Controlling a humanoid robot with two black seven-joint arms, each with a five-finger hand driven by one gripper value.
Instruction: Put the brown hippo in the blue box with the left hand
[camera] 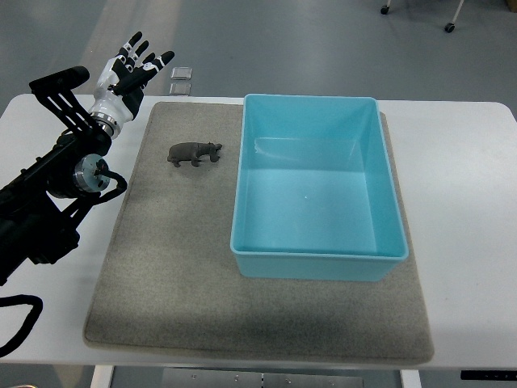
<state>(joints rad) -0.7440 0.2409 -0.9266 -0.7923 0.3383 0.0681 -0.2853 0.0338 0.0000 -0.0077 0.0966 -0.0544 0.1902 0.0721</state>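
A small brown hippo (195, 153) stands on the grey mat (161, 267), just left of the blue box (319, 254). The blue box is open-topped and holds nothing. My left hand (133, 66) is raised at the far left corner of the table, up and to the left of the hippo, with its fingers spread and nothing in it. It is well apart from the hippo. The right arm does not show.
The mat lies on a white table (460, 178). Two small clear squares (181, 79) lie on the floor just past the table's far edge. Chair castors (449, 27) show at the top right.
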